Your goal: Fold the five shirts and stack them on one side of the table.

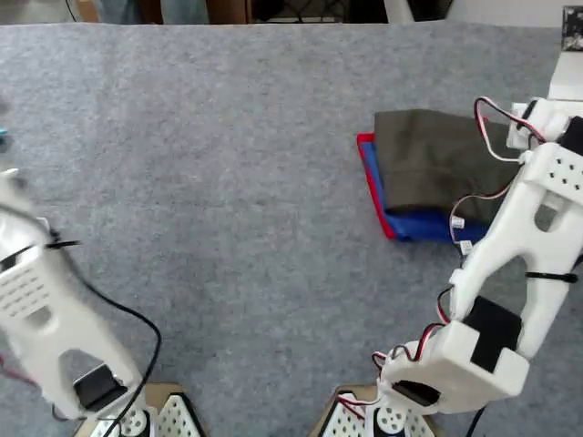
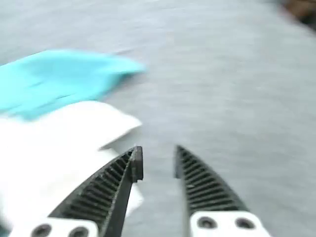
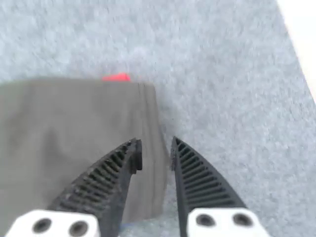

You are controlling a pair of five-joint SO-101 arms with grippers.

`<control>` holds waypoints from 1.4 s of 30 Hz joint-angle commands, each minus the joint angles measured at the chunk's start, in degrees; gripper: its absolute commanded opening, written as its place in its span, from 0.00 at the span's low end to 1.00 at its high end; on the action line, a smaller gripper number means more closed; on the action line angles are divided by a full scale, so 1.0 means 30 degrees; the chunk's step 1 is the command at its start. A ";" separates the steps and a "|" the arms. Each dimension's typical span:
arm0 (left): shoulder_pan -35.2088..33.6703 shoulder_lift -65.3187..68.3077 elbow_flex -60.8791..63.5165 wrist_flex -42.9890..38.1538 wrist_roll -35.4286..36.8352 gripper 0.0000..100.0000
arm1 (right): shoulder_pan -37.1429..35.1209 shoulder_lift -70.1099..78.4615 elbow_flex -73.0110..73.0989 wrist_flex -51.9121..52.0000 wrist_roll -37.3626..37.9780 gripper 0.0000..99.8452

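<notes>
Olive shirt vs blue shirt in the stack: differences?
The olive shirt lies on top; the blue shirt sits under it, above a red shirt. Olive shows its broad top face; blue only edge strips. Both are folded, in one stack on the right side of the table.

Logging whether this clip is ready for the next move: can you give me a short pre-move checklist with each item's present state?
1. Stack at one side: dark shirt on blue shirt on red shirt, on the right-arm side of the table: ok.
2. Stack squared: blue and red edges stick out past the dark shirt: not ok.
3. Right gripper free: open above the dark shirt's edge, holding nothing: ok.
4. Left gripper free: open, holding nothing: ok.
5. All five stacked: cyan shirt and white shirt lie away from the stack: not ok.
6. Those two folded: cannot tell.
</notes>
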 commanded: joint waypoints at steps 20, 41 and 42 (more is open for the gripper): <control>-1.1414 0.6154 0.4264 -0.6681 -0.2227 0.18 | -0.6505 -0.1626 -0.0777 0.3429 -0.0059 0.11; -0.9568 -0.1670 -0.5553 -0.0029 0.0615 0.03 | -0.8440 -0.1773 0.2505 0.4630 -0.0059 0.11; -0.9245 -0.2374 -0.5553 -0.0029 0.0850 0.03 | -0.8527 -0.1773 0.2505 0.4806 -0.0059 0.11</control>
